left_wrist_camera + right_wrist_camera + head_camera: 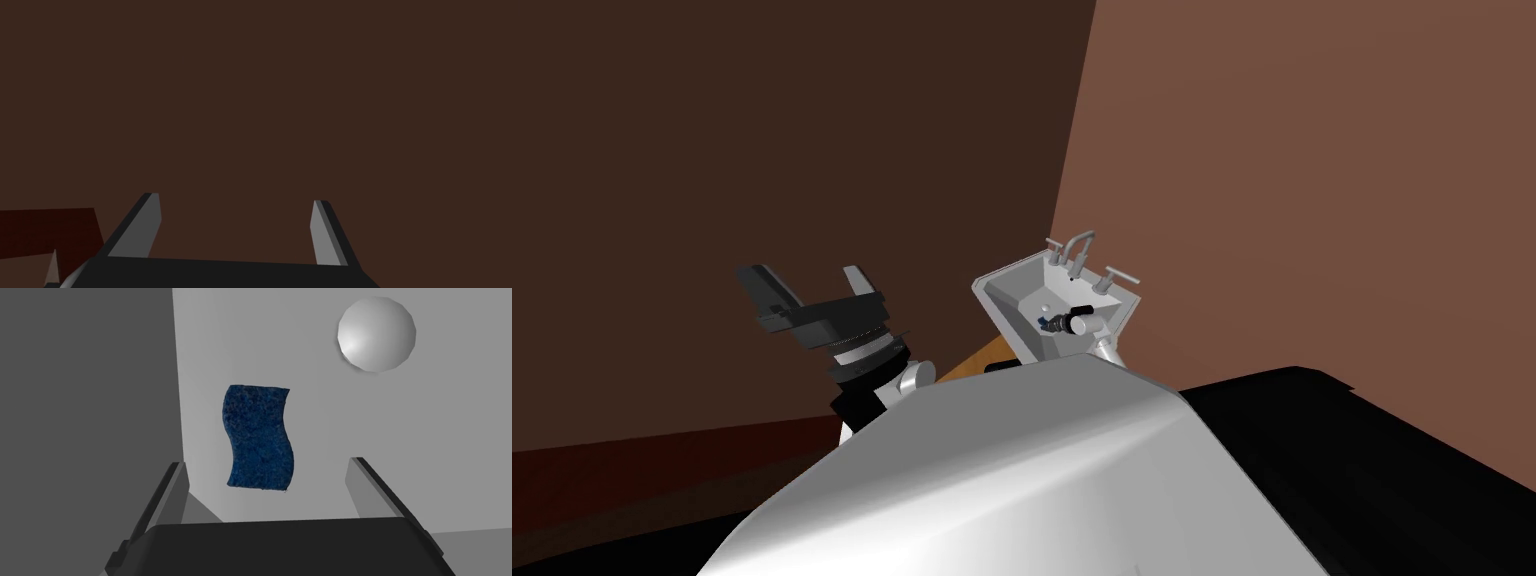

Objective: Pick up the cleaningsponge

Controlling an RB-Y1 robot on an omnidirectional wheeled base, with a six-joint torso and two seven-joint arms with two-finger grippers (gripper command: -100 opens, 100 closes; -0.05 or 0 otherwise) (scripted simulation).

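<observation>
In the white sink [1009, 300] at the right, the blue sponge [259, 438] lies flat on the basin floor. It sits just ahead of the right gripper [266, 461], whose fingers are spread and not touching it. The left gripper [236, 197], raised at the left, is spread too.

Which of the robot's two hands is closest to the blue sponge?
The right hand, open and pointing at the sponge in the sink. The left hand points at a brown wall.
</observation>
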